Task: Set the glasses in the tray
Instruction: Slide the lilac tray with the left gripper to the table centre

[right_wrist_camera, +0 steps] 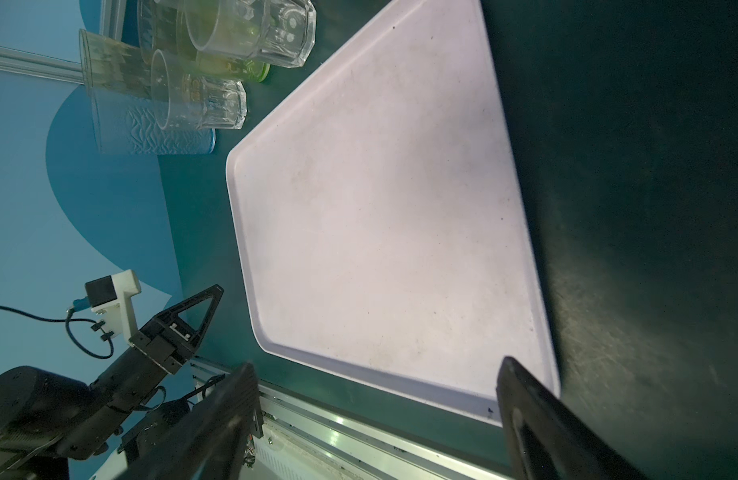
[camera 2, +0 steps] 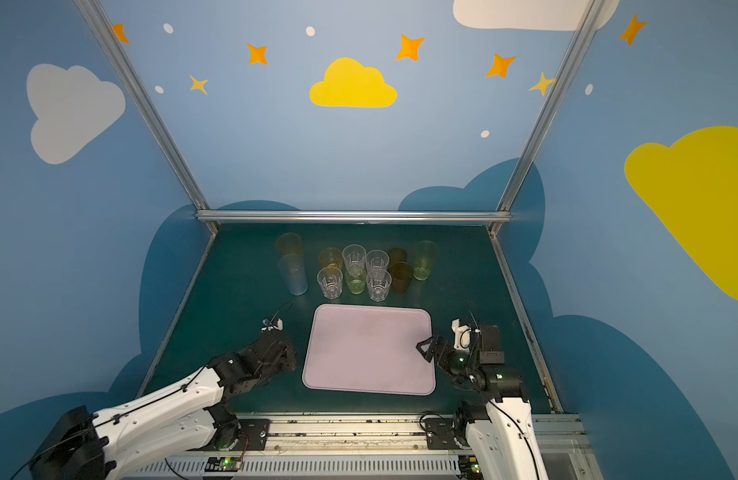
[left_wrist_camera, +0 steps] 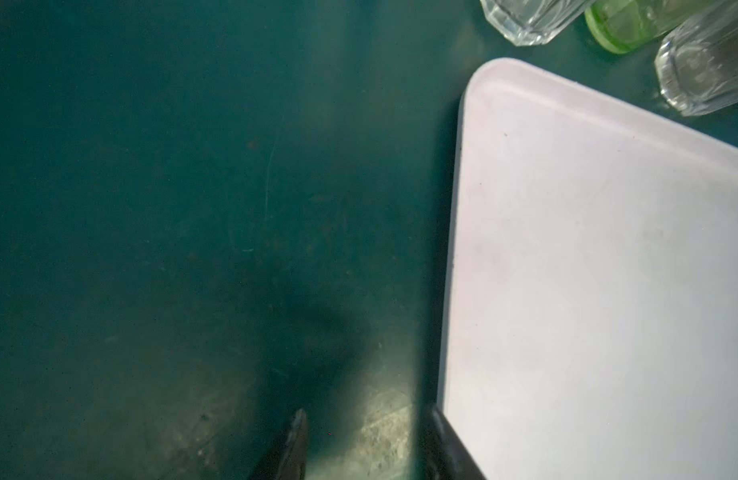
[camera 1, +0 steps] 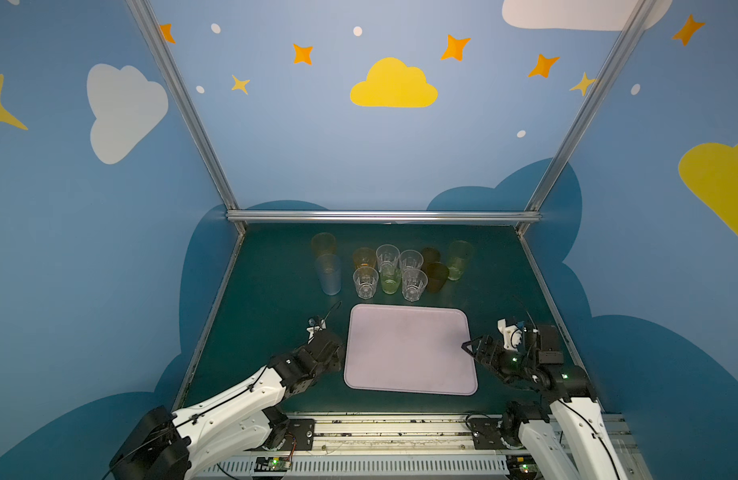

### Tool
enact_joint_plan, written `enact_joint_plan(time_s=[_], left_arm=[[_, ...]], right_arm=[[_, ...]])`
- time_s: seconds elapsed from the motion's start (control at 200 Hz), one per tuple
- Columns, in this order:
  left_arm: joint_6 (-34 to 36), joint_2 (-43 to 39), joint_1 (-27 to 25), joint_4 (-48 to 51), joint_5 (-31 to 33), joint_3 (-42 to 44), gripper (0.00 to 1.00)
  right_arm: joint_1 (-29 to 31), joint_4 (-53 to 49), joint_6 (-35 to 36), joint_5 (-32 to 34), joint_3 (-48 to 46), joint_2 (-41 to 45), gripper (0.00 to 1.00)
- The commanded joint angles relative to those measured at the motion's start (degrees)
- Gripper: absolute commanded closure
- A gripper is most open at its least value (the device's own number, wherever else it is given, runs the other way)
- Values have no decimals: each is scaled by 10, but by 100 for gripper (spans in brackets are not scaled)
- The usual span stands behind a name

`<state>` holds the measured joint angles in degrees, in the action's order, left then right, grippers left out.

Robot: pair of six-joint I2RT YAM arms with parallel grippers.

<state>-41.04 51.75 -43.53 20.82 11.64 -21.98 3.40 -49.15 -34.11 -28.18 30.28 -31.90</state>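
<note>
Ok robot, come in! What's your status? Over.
Left fingers open, empty, beside tray. Right fingers open, empty, at tray's edge. Glasses all on table beyond tray, none in. Nothing in the way.

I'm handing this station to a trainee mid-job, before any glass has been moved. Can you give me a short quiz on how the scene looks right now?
1. True or false: a glass already stands in the tray.
2. In both top views, where does the tall blue glass stand in the row of glasses nearest the tray? A: at the left end. B: in the middle. C: at the right end.
3. Fill in the blank: the left pincer and the right pincer are both ____, and neither holds anything.

Key: 1 false. 2 A. 3 open.
</note>
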Motion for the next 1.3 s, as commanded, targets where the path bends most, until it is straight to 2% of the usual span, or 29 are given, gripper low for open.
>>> enact_joint_plan(time_s=[0.0,0.065,0.115,0.32,0.446,0.566,0.666,0.941,1.081,1.167,1.262,1.297], left_arm=[[-4,-43,2,43,-18,-6,31],[5,-72,2,61,-33,-15,10],[17,-94,2,63,-52,-17,0],[17,-140,2,39,-82,-13,0],[33,-104,2,35,-82,-32,0],[42,-51,5,30,-66,-48,0],[33,-9,15,9,-64,-49,6],[34,111,38,-40,-75,-68,40],[40,177,38,-52,-92,-91,41],[39,215,39,-60,-94,-101,50],[42,251,39,-64,-91,-111,50],[44,262,39,-63,-88,-114,55]], right_arm=[[-3,-7,-8,11,-1,0,11],[-3,-3,-15,15,3,1,11],[-3,2,-22,22,7,-4,11],[1,37,-26,25,45,-76,13],[8,38,-26,16,79,-127,13],[22,37,-32,20,121,-139,13],[29,29,-36,36,138,-126,12],[32,27,-33,32,131,-102,12],[34,33,-31,17,127,-105,12],[35,37,-29,20,124,-105,11],[35,39,-24,23,120,-106,11],[35,38,-22,24,121,-107,11]])
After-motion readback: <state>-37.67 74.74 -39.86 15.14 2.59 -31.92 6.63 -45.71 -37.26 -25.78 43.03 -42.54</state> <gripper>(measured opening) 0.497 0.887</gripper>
